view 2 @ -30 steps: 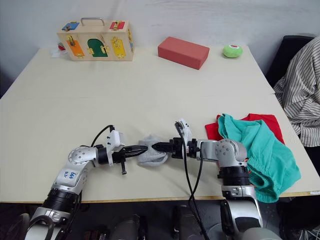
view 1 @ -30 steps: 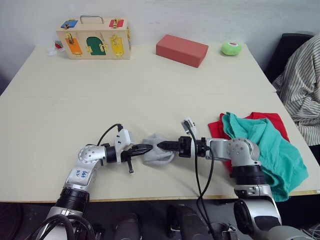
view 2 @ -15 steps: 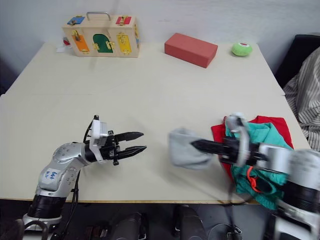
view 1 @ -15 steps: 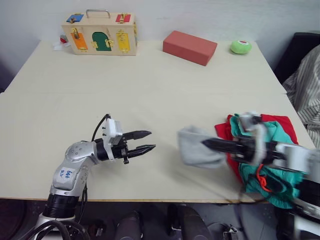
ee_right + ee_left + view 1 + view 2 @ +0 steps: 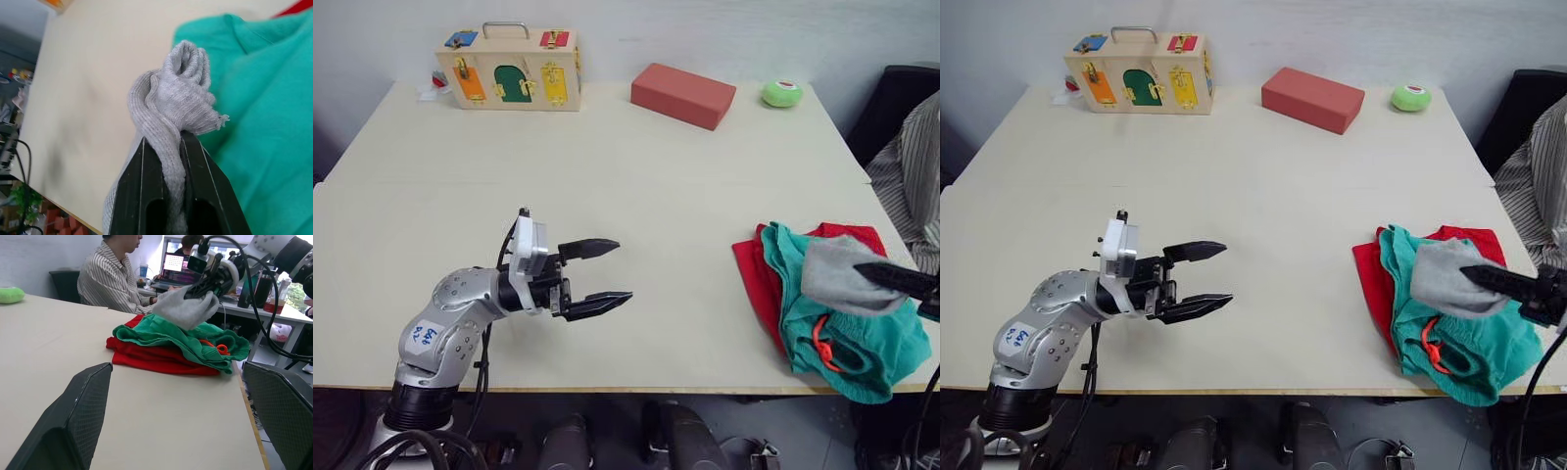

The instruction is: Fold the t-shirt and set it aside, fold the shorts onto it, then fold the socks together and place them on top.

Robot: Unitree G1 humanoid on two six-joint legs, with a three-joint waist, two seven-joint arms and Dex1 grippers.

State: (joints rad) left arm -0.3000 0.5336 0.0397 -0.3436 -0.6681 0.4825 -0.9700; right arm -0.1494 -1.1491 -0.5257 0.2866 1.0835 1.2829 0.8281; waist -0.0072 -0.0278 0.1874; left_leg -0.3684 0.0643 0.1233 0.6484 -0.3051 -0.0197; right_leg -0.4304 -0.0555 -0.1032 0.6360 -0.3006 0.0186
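Observation:
The folded red t-shirt (image 5: 752,270) lies at the table's right front, with the teal shorts (image 5: 862,348) folded on top and their orange drawstring (image 5: 822,350) showing. My right gripper (image 5: 879,277) is shut on the grey socks (image 5: 837,276), holding them bunched just above the shorts. The right wrist view shows the socks (image 5: 173,117) pinched between the black fingers (image 5: 132,196) over teal cloth. My left gripper (image 5: 607,272) stands open above the bare tabletop at front left, holding nothing. In the left wrist view the pile (image 5: 161,350) is seen from the side.
A wooden latch box (image 5: 512,70), a red-brown block (image 5: 682,95) and a small green ball-like object (image 5: 781,93) stand along the table's far edge. A person in a striped shirt (image 5: 911,186) sits just beyond the table's right edge.
My left gripper let go of the socks and opened wide. My right gripper carried the socks rightward from the table's front middle to above the shorts.

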